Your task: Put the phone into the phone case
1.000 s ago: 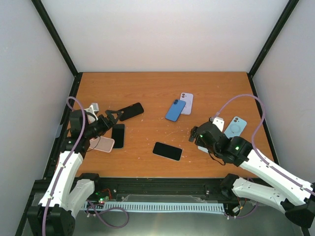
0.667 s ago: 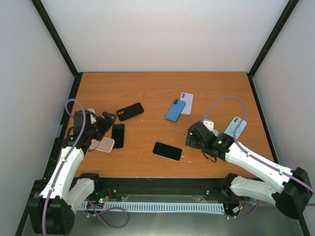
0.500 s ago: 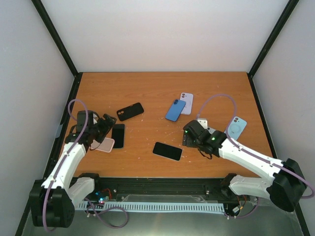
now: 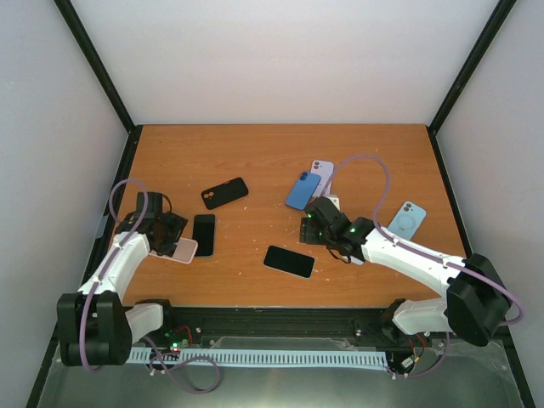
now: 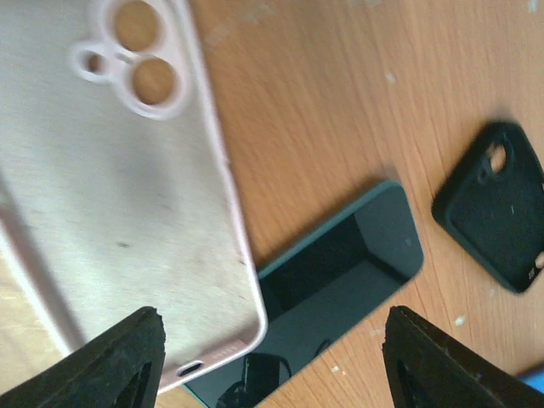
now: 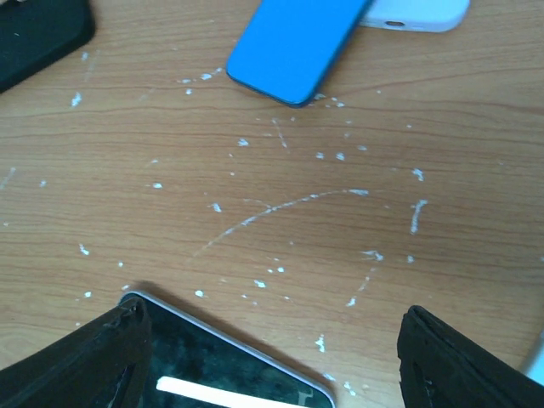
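Observation:
A pink phone case (image 4: 176, 249) lies at the table's left, with a dark phone (image 4: 203, 235) face up right beside it. My left gripper (image 4: 166, 234) hangs over the two, open. In the left wrist view its fingers (image 5: 119, 357) stand wide apart above the pink case's (image 5: 110, 195) lower corner and the dark phone (image 5: 340, 280), gripping nothing. A second black phone (image 4: 289, 261) lies mid-table. My right gripper (image 4: 308, 231) is open just behind it, and the phone's corner (image 6: 221, 365) shows between its fingertips (image 6: 467, 357).
A black case (image 4: 225, 193) lies behind the left phone. A blue phone (image 4: 303, 190) rests partly on a pale lilac case (image 4: 322, 174) at centre back. A light blue case (image 4: 405, 220) sits at the right, beside the right arm's cable.
The left gripper has drawn back from the black case to over the pink case. The right arm has swung left from the light blue case toward the middle phone.

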